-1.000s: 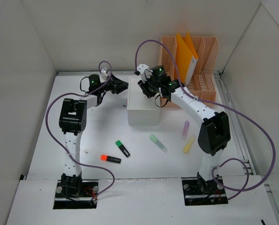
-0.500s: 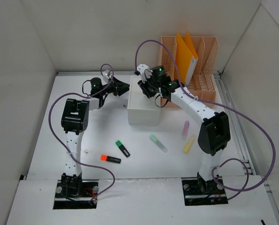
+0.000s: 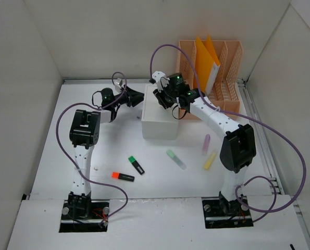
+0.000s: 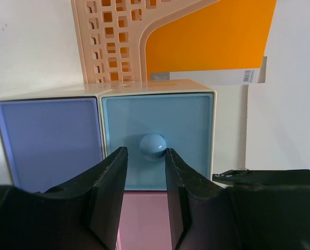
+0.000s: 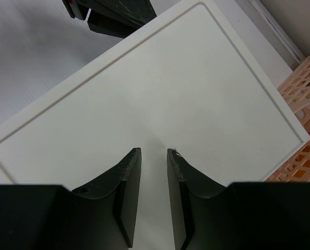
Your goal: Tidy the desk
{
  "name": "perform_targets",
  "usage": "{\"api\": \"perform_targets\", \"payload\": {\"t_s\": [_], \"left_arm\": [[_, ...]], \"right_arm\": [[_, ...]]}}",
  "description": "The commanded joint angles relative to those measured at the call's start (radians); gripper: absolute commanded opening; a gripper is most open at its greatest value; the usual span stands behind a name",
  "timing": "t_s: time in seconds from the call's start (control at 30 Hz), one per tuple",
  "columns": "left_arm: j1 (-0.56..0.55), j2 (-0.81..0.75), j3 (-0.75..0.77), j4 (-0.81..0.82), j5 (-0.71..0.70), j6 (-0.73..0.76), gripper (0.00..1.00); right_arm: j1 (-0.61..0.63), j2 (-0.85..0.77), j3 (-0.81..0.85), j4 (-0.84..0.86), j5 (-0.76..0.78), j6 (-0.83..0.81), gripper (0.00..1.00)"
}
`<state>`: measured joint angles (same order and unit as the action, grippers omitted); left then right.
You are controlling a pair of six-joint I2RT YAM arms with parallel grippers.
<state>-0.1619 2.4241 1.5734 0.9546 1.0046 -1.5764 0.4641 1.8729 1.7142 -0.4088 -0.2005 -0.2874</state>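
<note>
Our left fingers stand a little apart and grip nothing. The one round knob of the pale blue drawer shows just beyond the gap at their tips; we cannot tell whether they touch it. That drawer is one of three fronts we see in the white box, with a violet-blue drawer beside it and a pink drawer below.

Our right fingers are narrowly apart too, empty, over the box's flat top.

The white surface, walled in white, lies beneath both arms, and the box sits near the middle of its far edge. One peach file rack with an orange folder fills the far right corner.

Five highlighters lie loose between the box and the near edge: green-capped highlighter, orange-capped highlighter, pale green highlighter, lilac highlighter and yellow highlighter.
</note>
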Motion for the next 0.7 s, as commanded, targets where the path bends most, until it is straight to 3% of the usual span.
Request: {"api": "perform_targets", "payload": {"t_s": [0.0, 0.47, 0.67], "left_arm": [[-0.018, -0.023, 0.030, 0.110, -0.001, -0.016, 0.31], [-0.008, 0.026, 0.043, 0.257, -0.009, -0.106, 0.16], [-0.008, 0.020, 0.014, 0.305, -0.018, -0.134, 0.03]], "right_arm": [[-0.001, -0.020, 0.012, 0.054, 0.012, -0.006, 0.24], [-0.001, -0.023, 0.001, 0.056, 0.015, -0.010, 0.23], [-0.001, -0.023, 0.002, 0.057, 0.019, -0.010, 0.24]]}}
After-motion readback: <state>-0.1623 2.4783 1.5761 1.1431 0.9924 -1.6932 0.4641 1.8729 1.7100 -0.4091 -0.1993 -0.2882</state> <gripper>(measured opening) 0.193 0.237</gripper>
